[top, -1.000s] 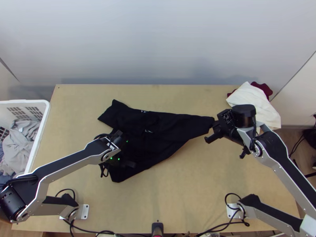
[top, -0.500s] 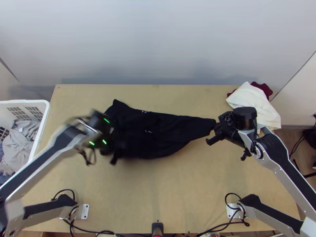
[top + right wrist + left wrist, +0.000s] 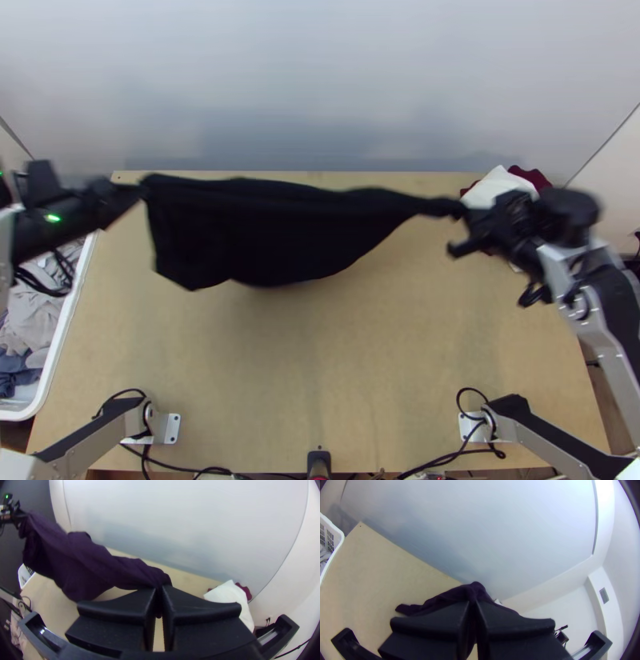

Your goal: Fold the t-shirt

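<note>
T-shirt (image 3: 248, 232) hangs stretched above our desk (image 3: 320, 368). Our left tool (image 3: 139, 191) and right tool (image 3: 467, 214) pinch its opposite ends, fingers closed.

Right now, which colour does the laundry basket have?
The basket is white; the top view shows it best.

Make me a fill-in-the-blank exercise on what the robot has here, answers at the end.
The left gripper and right gripper both hold the ____.
In the top view, the basket stands at the ____ side of the table.
The cloth beside the white cloth is dark ____.

Missing words: t-shirt; left; red.
</note>
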